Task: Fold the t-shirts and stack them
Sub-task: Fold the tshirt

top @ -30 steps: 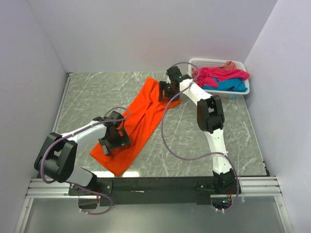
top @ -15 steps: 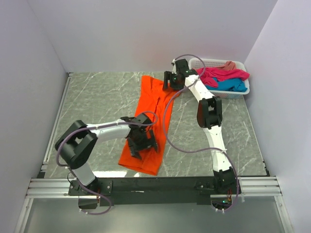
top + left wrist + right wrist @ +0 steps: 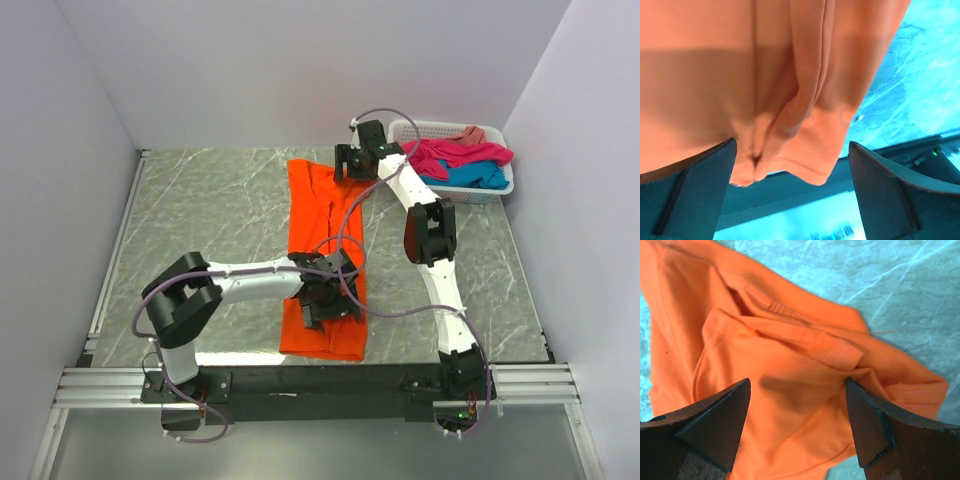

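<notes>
The bright orange t-shirt [image 3: 318, 215] lies bunched into a long narrow strip running from the far middle of the table to its near edge. My left gripper [image 3: 326, 297] is over the strip's near part, jaws wide open, with orange cloth [image 3: 765, 75] between and beyond the fingers. My right gripper [image 3: 347, 165] is at the strip's far end, jaws open just above folded orange cloth [image 3: 790, 390]. The magenta tee [image 3: 450, 153], the turquoise tee [image 3: 470, 176] and the salmon tee [image 3: 474, 133] lie heaped in the basket.
The white slotted basket [image 3: 432, 127] stands at the far right corner beside the right arm. Grey marble table [image 3: 200, 210] shows to the left and right of the strip. White walls close in the sides and back. The black base rail [image 3: 300, 380] runs along the near edge.
My left gripper has swung right and dragged the shirt's near end from the front left to the middle. The strip now runs nearly straight. The right gripper shifted slightly at the far end.
</notes>
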`<state>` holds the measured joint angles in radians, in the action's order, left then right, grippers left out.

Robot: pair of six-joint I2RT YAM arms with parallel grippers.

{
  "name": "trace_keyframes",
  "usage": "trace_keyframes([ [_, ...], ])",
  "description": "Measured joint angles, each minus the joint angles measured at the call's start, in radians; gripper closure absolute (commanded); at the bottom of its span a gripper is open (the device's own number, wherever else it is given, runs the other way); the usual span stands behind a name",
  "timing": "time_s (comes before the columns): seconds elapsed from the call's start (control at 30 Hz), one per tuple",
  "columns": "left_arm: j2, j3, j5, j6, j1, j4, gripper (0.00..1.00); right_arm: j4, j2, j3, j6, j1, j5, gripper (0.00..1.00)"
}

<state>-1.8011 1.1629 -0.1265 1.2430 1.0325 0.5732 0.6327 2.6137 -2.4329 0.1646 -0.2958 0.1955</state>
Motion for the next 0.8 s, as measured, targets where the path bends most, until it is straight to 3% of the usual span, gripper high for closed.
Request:
trace_keyframes([
  [0.13, 0.095, 0.016, 0.181, 0.008, 0.058, 0.104, 0.00, 0.006, -0.095, 0.086, -0.003, -0.019, -0.039, 0.17],
  [0.27, 0.266, 0.002, 0.327, 0.030, 0.100, 0.185, 0.01, -0.014, -0.310, 0.253, 0.011, -0.044, -0.098, 0.15],
  [0.43, 0.510, -0.217, 0.407, 0.067, 0.077, 0.211, 0.01, -0.146, -0.785, 0.745, 0.109, -0.112, -0.204, 0.14],
  [0.57, 0.665, -0.424, 0.406, 0.067, 0.022, 0.214, 0.01, -0.272, -1.166, 1.223, 0.238, -0.253, -0.276, 0.14],
  [0.67, 0.737, -0.509, 0.383, 0.054, 0.011, 0.192, 0.01, -0.279, -1.307, 1.474, 0.332, -0.395, -0.303, 0.15],
  [0.8, 0.753, -0.574, 0.336, 0.031, 0.006, 0.116, 0.01, -0.209, -1.371, 1.713, 0.465, -0.523, -0.307, 0.16],
])
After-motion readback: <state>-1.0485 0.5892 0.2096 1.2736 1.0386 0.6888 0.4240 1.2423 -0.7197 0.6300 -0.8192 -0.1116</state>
